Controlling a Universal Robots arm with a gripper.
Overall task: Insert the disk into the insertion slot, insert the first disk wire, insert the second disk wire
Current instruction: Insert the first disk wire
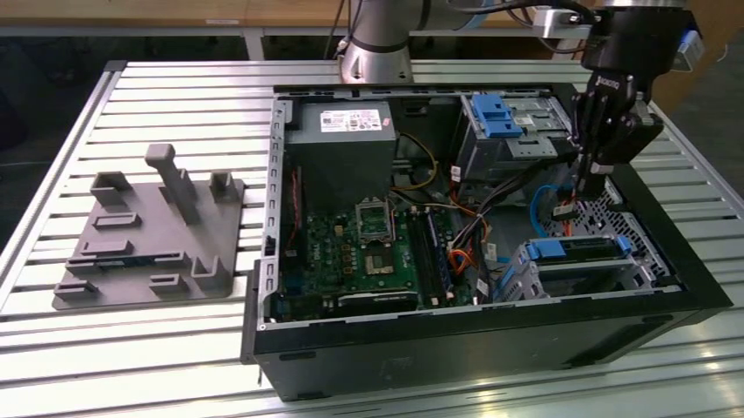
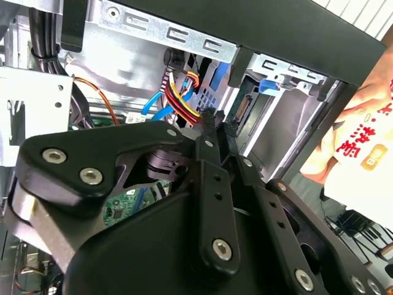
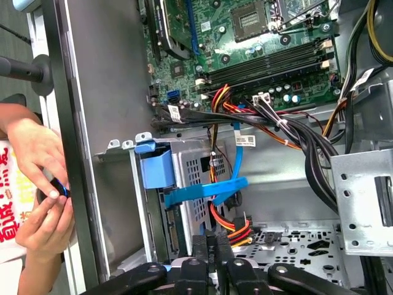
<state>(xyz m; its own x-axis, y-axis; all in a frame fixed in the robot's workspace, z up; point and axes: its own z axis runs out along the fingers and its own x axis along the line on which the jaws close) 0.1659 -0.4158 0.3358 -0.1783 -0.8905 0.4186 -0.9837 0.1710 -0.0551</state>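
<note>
The disk (image 1: 576,250), silver in its blue carrier, lies inside the insertion slot (image 1: 585,277), a grey perforated cage at the case's front corner on the exterior view's right. My gripper (image 1: 570,202) hangs just behind the cage, shut on the black plug of the first disk wire (image 2: 182,97), a red, yellow and black bundle. The plug sits a short way from the disk's rear connector edge (image 2: 238,110). In the first wrist view the gripper (image 3: 212,244) pinches the same bundle (image 3: 230,228) beside the cage wall (image 3: 191,175). The second disk wire (image 3: 206,192), a flat light-blue cable, lies loose across the cage's end.
A grey fixture with upright posts (image 1: 152,235) stands on the slatted table at the exterior view's left. Inside the case are the motherboard (image 1: 361,252), the power supply (image 1: 343,131) and an upper bay with a blue latch (image 1: 494,117). A person's hands (image 3: 37,209) are just outside the case wall.
</note>
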